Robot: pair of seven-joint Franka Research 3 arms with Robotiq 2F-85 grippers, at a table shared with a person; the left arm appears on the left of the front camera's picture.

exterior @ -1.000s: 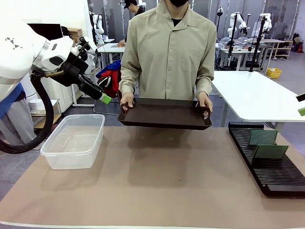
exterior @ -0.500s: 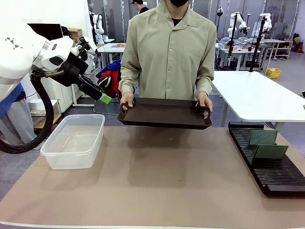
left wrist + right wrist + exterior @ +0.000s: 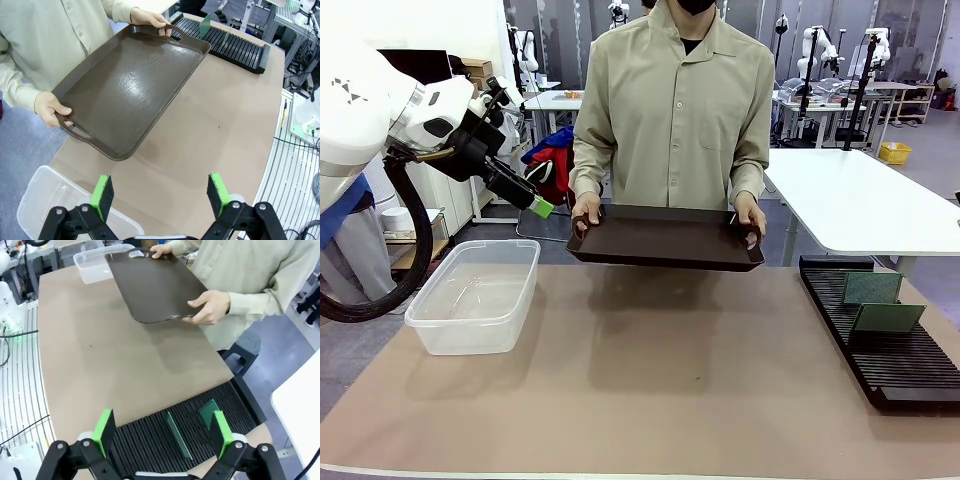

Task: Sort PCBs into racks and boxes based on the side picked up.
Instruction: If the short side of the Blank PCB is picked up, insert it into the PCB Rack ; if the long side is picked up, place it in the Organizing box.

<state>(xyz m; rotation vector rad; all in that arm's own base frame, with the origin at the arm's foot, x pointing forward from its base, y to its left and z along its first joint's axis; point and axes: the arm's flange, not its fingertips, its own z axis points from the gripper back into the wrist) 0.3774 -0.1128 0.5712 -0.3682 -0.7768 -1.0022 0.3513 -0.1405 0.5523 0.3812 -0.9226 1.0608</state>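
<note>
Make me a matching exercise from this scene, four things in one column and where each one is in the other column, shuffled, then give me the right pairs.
Things:
1. dark brown tray
2. clear plastic tub
3. two green PCBs
4. left gripper

Places or states:
A. standing in slots of the black rack at the table's right side
B. open, raised in the air above the tub
C. held by both handles in the person's hands, above the table's far edge
D. resting on the table's left side, nothing visible inside

Pairs: 1-C, 2-D, 3-A, 4-B
</note>
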